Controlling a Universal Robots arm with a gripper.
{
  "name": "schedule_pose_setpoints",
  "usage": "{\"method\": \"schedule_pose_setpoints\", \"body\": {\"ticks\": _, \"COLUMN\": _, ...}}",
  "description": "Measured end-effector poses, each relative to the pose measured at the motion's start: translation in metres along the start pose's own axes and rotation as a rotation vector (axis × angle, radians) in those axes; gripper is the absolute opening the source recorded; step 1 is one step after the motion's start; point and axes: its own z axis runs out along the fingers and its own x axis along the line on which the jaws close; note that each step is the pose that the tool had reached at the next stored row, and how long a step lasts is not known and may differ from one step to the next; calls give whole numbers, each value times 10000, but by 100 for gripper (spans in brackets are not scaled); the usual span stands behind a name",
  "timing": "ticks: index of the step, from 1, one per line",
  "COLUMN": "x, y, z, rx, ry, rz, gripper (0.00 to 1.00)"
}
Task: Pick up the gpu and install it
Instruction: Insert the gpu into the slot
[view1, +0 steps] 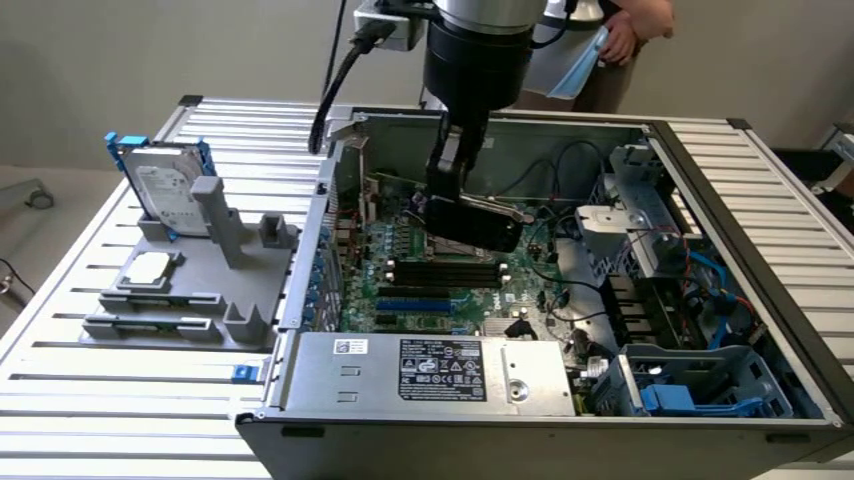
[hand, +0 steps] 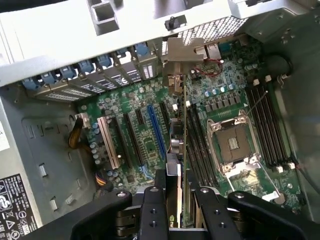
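Grip is plain in the wrist view: the gripper (hand: 181, 197) is clamped on the gpu (hand: 185, 145), one black finger on each face of the card, which is seen edge-on. The card's silver end bracket (hand: 182, 55) points toward the rear wall of the computer case (view1: 534, 445), near the row of blue-clipped slot covers (hand: 100, 65).

The gpu hangs over the green motherboard (hand: 142, 150), between the blue expansion slot (hand: 155, 132) and the open processor socket (hand: 235, 145). Whether its lower edge touches a slot cannot be told. From the exterior view its glossy black cover faces the camera, and the card sits slightly tilted below the arm.

Writing is small everywhere. The power supply (view1: 387, 385), at the near end of the case, carries a black label (view1: 441, 357) with white print and rows of approval marks, none readable, and a white sticker (view1: 350, 345) beside it. The hard drive (view1: 167, 185), upright in its blue frame, has a white label with unreadable print.

That drive stands in a grey fixture (view1: 254, 320) on the slatted table (view1: 120, 400), to the exterior view's left of the case. The processor chip (view1: 150, 266) lies flat in the same fixture. A person (view1: 638, 30) stands behind the table with a light-blue mask (view1: 581, 65) in hand.
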Motion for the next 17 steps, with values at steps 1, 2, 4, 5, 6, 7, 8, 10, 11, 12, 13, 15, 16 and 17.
{"method": "schedule_pose_setpoints", "body": {"ticks": 1, "x": 0, "y": 0, "z": 7, "rx": 10, "ry": 6, "rz": -170, "gripper": 27}}
{"method": "schedule_pose_setpoints", "body": {"ticks": 2, "x": 0, "y": -1, "z": 14, "rx": 14, "ry": 15, "rz": -355, "gripper": 27}}
{"method": "schedule_pose_setpoints", "body": {"ticks": 4, "x": 0, "y": -2, "z": 33, "rx": 13, "ry": 31, "rz": -713, "gripper": 27}}
{"method": "schedule_pose_setpoints", "body": {"ticks": 5, "x": 1, "y": -2, "z": 44, "rx": 11, "ry": 45, "rz": -910, "gripper": 27}}
{"method": "schedule_pose_setpoints", "body": {"ticks": 6, "x": 1, "y": -3, "z": 55, "rx": 9, "ry": 56, "rz": -1088, "gripper": 27}}
{"method": "schedule_pose_setpoints", "body": {"ticks": 7, "x": 1, "y": -4, "z": 66, "rx": 7, "ry": 66, "rz": -1268, "gripper": 27}}
{"method": "schedule_pose_setpoints", "body": {"ticks": 8, "x": 1, "y": -4, "z": 77, "rx": 5, "ry": 76, "rz": -1444, "gripper": 27}}
{"method": "schedule_pose_setpoints", "body": {"ticks": 10, "x": 1, "y": -6, "z": 101, "rx": 1, "ry": 94, "rz": -1776, "gripper": 27}}
{"method": "schedule_pose_setpoints", "body": {"ticks": 11, "x": 2, "y": -7, "z": 114, "rx": 0, "ry": 101, "rz": -1898, "gripper": 27}}
{"method": "schedule_pose_setpoints", "body": {"ticks": 12, "x": 4, "y": -7, "z": 127, "rx": -2, "ry": 107, "rz": -2005, "gripper": 27}}
{"method": "schedule_pose_setpoints", "body": {"ticks": 13, "x": 7, "y": -9, "z": 140, "rx": -2, "ry": 110, "rz": -2101, "gripper": 27}}
{"method": "schedule_pose_setpoints", "body": {"ticks": 15, "x": 17, "y": -12, "z": 167, "rx": -6, "ry": 107, "rz": -2262, "gripper": 27}}
{"method": "schedule_pose_setpoints", "body": {"ticks": 16, "x": 23, "y": -12, "z": 181, "rx": -8, "ry": 103, "rz": -2330, "gripper": 27}}
{"method": "schedule_pose_setpoints", "body": {"ticks": 17, "x": 29, "y": -10, "z": 198, "rx": -8, "ry": 96, "rz": -2391, "gripper": 27}}
